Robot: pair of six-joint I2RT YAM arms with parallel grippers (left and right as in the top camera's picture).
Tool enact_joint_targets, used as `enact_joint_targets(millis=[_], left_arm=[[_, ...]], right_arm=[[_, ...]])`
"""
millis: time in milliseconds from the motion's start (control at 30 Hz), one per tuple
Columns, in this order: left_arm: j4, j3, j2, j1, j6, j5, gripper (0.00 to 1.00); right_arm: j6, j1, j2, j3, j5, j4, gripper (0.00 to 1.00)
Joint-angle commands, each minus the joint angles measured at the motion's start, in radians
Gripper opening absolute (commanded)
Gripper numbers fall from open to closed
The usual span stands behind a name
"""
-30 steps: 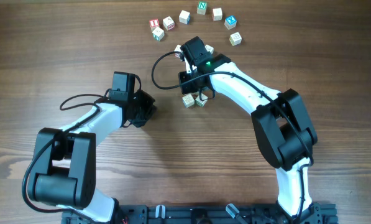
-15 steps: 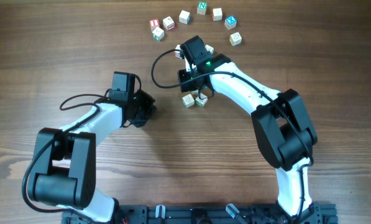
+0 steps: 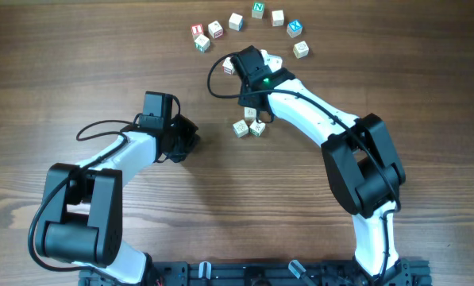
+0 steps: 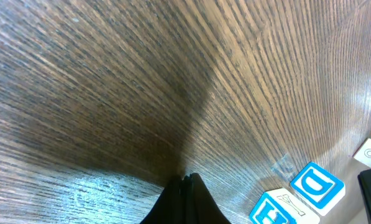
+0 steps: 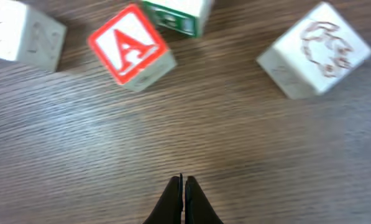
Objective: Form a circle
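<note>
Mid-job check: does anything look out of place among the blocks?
Yes. Three cubes sit bunched together, nearer the robot than the arc of cubes, which forms only the far half of a ring.

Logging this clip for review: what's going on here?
Two robot arms are working with small pale wooden alphabet cubes on a brown wooden table. Several cubes lie in an open arc at the far side, no closed ring yet; a small cluster sits nearer the arms. The right gripper, shut and empty, points at the table beside a red-lettered A cube. The left gripper is also shut and empty, off to the left.
</note>
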Motion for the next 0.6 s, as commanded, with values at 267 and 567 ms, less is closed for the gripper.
enact_joint_targets(millis=[267, 567], left_arm=[[-0.028, -0.048, 0.045, 0.011, 0.012, -0.09, 0.04], [-0.028, -0.048, 0.045, 0.011, 0.013, -0.09, 0.04]], right_arm=[[-0.081, -0.014, -0.024, 0.021, -0.079, -0.087, 0.05], [-0.132, -0.013, -0.024, 0.021, -0.146, -0.096, 0.04]])
